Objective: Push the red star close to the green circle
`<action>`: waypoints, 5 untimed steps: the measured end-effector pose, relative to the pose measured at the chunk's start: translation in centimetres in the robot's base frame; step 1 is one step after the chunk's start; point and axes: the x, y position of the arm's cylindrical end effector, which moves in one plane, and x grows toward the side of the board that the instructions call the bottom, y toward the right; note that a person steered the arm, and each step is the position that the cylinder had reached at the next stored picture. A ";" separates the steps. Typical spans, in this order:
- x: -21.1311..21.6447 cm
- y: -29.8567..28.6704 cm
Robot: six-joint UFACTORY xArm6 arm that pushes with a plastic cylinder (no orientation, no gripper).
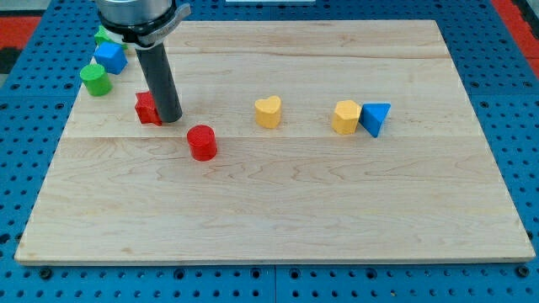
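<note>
The red star lies at the view's left, partly hidden behind my rod. My tip rests right against the star's right side. The green circle stands up and to the left of the star, near the board's left edge, a short gap away. A blue cube sits just above the green circle, and a second green block peeks out above that, partly hidden by the arm.
A red cylinder stands below and right of my tip. A yellow heart is at the middle. A yellow hexagon touches a blue triangle at the right. The wooden board lies on a blue pegboard.
</note>
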 end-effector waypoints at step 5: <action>-3.7 -6.4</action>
